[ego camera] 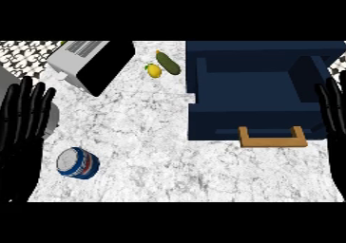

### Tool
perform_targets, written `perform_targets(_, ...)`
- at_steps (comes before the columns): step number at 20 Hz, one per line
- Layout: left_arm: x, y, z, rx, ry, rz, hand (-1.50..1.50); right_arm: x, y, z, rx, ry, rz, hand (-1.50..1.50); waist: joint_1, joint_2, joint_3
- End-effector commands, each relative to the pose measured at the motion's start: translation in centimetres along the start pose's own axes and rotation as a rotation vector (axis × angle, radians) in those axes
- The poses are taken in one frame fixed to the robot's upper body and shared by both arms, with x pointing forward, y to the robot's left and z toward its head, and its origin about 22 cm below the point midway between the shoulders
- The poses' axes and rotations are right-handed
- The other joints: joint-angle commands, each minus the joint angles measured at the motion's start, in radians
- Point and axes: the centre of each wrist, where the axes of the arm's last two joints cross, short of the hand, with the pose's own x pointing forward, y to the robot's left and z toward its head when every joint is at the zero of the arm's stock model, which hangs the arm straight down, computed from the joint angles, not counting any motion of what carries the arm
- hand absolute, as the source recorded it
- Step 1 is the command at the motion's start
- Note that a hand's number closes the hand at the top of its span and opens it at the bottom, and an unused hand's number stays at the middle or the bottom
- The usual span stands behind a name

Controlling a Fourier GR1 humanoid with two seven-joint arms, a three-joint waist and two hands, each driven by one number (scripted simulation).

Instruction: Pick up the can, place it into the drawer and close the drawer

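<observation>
Can stands upright on the bench, lower left, just beside the left hand, untouched. Drawer is open at right, wooden handle facing the robot. Both hands flat, fingers straight, holding nothing; right hand rests at the right edge by the drawer. Risks as I read it: can stands upright, so a nudge from the left fingers could tip it over. Long carry across to the drawer; could clip the front wall. Lemon, cucumber, toaster well clear
</observation>
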Motion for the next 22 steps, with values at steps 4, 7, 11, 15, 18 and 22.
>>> perform_targets(4,2.6,3.2,2.3,-0.055,-0.003,0.024,-1.50,-0.8,0.8,0.2,0.021,0.013,-0.036,-1.50,0.007,0.026,-0.026)
perform_targets(7,-0.7,5.8,5.1,0.022,0.346,-0.052,-1.50,-2.4,-1.5,2.5,-0.174,0.264,0.018,-1.50,0.010,0.037,-0.027)
perform_targets(11,2.8,7.3,6.0,-0.001,0.397,-0.063,-1.50,-1.7,-1.6,3.2,-0.213,0.316,0.054,-1.50,0.012,0.024,-0.026)
perform_targets(15,5.7,9.2,7.8,0.012,0.413,-0.047,-1.50,-1.1,-2.6,5.3,-0.214,0.320,0.035,-1.50,0.010,0.023,-0.026)
perform_targets(18,5.8,10.3,8.7,0.008,0.415,-0.051,-1.50,-0.1,-4.6,5.3,-0.211,0.308,0.036,-1.50,0.005,0.024,-0.026)
perform_targets(22,4.7,10.6,9.6,0.013,0.417,-0.026,-1.50,1.3,-5.4,6.6,-0.215,0.311,0.061,-1.50,0.001,0.025,-0.026)
